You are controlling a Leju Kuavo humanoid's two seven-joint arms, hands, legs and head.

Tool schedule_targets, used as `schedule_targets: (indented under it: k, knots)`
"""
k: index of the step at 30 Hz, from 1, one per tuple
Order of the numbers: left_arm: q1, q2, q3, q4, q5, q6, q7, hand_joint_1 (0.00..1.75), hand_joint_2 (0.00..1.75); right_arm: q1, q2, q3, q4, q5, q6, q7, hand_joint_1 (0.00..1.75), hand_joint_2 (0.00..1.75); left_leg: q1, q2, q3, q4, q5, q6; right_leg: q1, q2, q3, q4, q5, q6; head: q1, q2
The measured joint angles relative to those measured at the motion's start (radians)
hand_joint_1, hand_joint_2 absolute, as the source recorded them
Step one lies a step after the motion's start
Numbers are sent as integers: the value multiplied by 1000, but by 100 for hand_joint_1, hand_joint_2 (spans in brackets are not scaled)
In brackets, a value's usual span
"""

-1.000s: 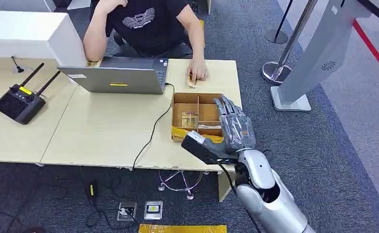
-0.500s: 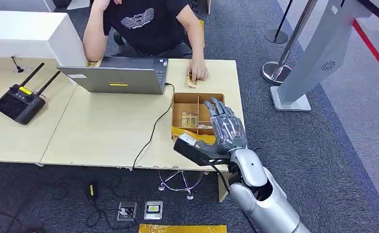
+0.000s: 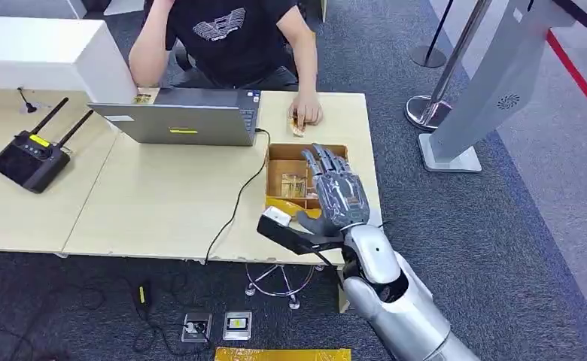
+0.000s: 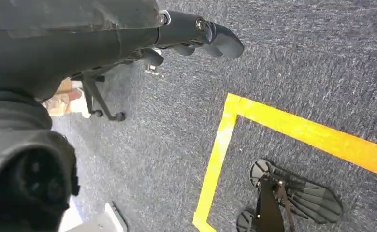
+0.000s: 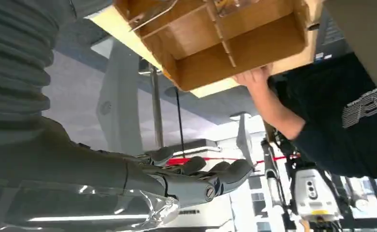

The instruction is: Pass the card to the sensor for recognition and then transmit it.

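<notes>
A wooden divided box (image 3: pixel 284 153) sits on the desk's right end. A card in a clear sleeve (image 3: pixel 293 185) lies in its left compartment. My right hand (image 3: pixel 336 188) hovers over the box's right side, fingers spread and holding nothing. The right wrist view has the same hand (image 5: pixel 177 179) beside the box (image 5: pixel 235 48), apart from it. A person's hand (image 3: pixel 305 113) rests on another card (image 3: pixel 298 128) just beyond the box. My left hand (image 4: pixel 210 36) hangs over the carpet, fingers loosely extended, nothing in it.
A laptop (image 3: pixel 177 120) with a black cable stands mid-desk, a black remote controller (image 3: pixel 31 158) at the left. A person sits behind the desk. A grey slanted kiosk stand (image 3: pixel 494 83) and barrier posts (image 3: pixel 426 109) stand to the right on carpet.
My right hand has moved left and forward, from the box's right edge to over its right compartments. The person's hand stays on the card.
</notes>
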Motion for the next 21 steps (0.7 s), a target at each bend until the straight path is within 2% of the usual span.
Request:
schedule_targets:
  k: [4,13,21]
  knots:
    - [-1,-3,0,0,-8,15,0,0,0,-35,21,18,91,-93,-37,-25,0,175,0,0,0,0,0,0,0,0,0,0,0,0,0,0]
    - [-1,15,3,0,-6,-41,-3,0,0,-110,30,79,250,-189,-143,-46,0,175,0,0,0,0,0,0,0,0,0,0,0,0,0,0]
    - [0,22,3,0,-7,-42,-3,0,0,-133,38,107,344,-199,-158,-53,0,175,0,0,0,0,0,0,0,0,0,0,0,0,0,0]
